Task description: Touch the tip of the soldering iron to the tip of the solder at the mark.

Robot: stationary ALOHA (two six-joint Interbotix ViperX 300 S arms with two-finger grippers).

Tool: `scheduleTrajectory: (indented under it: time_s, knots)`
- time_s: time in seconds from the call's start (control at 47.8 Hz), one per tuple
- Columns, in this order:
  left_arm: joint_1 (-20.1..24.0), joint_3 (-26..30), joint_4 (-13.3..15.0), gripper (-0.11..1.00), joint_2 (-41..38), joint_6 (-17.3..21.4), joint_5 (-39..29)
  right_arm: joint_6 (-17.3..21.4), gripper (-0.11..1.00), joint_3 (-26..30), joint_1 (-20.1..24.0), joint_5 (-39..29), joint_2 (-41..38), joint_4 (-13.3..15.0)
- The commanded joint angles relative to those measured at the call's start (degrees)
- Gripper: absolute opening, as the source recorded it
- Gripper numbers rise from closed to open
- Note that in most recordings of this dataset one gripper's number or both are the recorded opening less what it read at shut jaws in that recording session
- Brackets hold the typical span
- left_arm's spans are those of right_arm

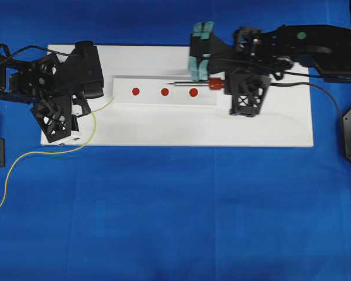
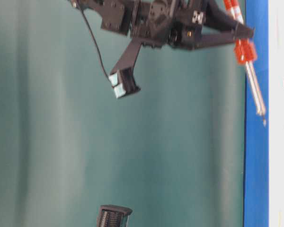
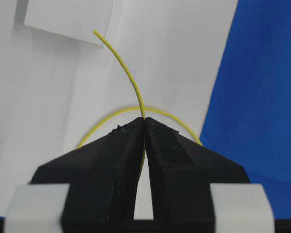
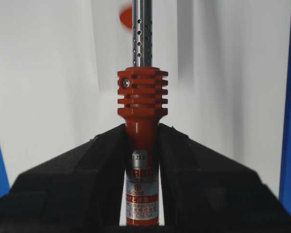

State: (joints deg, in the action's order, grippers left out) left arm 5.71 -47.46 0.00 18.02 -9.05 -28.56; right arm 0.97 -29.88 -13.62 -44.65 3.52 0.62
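Note:
The soldering iron (image 1: 215,84) has a red-orange handle (image 4: 141,97) and slants down over the white strip (image 1: 164,92), with my right gripper (image 4: 141,127) shut on it. Its tip (image 1: 171,83) points left and hangs just above and right of the middle of three red marks (image 1: 164,91). From table level the iron (image 2: 248,71) slants down to its tip (image 2: 264,120). My left gripper (image 3: 144,119) is shut on the thin yellow solder (image 3: 128,73). The tip of the solder (image 1: 113,98) sits left of the strip's end, well apart from the iron.
The strip lies on a white board (image 1: 251,129) over blue cloth (image 1: 175,222). Slack solder loops off the board to the left (image 1: 23,157). The iron's black cord (image 1: 322,93) trails right. A teal-padded block (image 1: 202,50) hangs on the right arm.

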Motion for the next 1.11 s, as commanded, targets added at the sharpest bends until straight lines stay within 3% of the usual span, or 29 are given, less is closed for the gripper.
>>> scheduleTrajectory:
  time_s: [0.0, 0.188, 0.712, 1.089]
  knots:
    - [-0.09, 1.32, -0.18, 0.01, 0.26, -0.09, 0.53, 0.53, 0.07, -0.09, 0.18, -0.26, 2.02, 0.44]
    - [0.0, 3.16, -0.18, 0.01, -1.32, 0.0, 2.55, 0.53, 0.07, -0.09, 0.7, 0.0, 2.11, 0.53]
    - [0.79, 17.67, -0.18, 0.01, -14.94, 0.79, 2.55, 0.62, 0.07, -0.44, 0.7, 0.09, 2.11, 1.41]
    - [2.29, 18.98, -0.18, 0.01, -18.63, 0.79, 2.64, 0.62, 0.07, -1.32, 0.7, 0.26, 2.11, 1.58]
